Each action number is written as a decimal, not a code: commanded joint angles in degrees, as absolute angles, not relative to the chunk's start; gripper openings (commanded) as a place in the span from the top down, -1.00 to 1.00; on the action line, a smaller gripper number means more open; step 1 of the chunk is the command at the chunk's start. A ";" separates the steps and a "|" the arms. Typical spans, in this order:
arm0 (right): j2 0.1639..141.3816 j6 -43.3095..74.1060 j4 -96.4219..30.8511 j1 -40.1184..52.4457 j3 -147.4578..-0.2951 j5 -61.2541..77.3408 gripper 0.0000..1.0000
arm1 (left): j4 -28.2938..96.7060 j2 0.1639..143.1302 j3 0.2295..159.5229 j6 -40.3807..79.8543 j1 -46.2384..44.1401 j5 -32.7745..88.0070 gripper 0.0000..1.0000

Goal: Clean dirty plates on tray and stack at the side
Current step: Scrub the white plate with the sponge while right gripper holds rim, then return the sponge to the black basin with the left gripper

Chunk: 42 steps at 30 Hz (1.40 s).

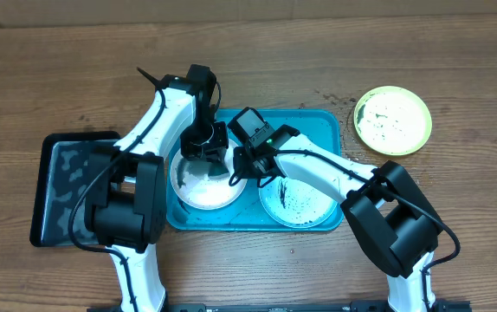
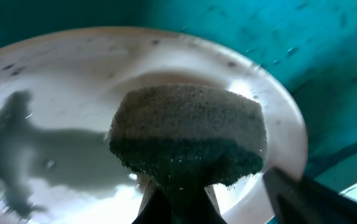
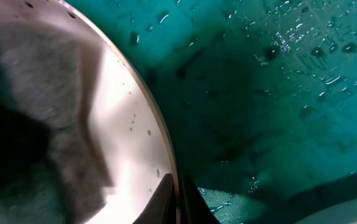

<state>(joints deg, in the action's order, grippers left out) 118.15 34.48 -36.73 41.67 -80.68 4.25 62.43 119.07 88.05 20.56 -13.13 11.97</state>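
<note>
The turquoise tray (image 1: pixel 318 121) carries two white plates. On the left white plate (image 1: pixel 205 192), my left gripper (image 1: pixel 203 158) is shut on a dark grey sponge (image 2: pixel 188 134), which presses on the wet plate surface (image 2: pixel 60 93). My right gripper (image 1: pixel 238 173) is shut on that plate's right rim (image 3: pixel 166 155), one finger inside the rim and one outside over the tray floor (image 3: pixel 278 93). The right white plate (image 1: pixel 299 204) lies flat, speckled with black. A yellow-green plate (image 1: pixel 393 120) with specks sits on the table at the right, off the tray.
A black tray (image 1: pixel 67 186) holding wet patches lies left of the turquoise tray, partly under the left arm. Water droplets cover the turquoise tray's floor (image 3: pixel 303 37). Bare wooden table surrounds everything.
</note>
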 commanded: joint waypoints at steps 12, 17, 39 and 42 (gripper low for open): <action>118.63 34.09 -36.71 41.50 -81.76 3.46 0.93 | 66.00 118.74 80.16 32.38 -12.97 -22.59 0.91; 118.63 34.09 -36.71 41.50 -81.78 3.44 0.93 | 71.35 118.69 82.63 39.48 -12.99 -30.28 0.91; 118.63 34.09 -36.73 41.50 -81.78 3.49 0.93 | 80.29 106.98 94.76 38.57 6.24 -14.26 0.92; 118.63 34.09 -36.73 41.50 -81.76 3.46 0.93 | 80.09 107.53 94.59 38.57 13.30 -12.91 0.92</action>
<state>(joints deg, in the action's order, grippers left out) 118.28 34.48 -36.88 41.71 -80.71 4.56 79.96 107.59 94.21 38.85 6.63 -14.72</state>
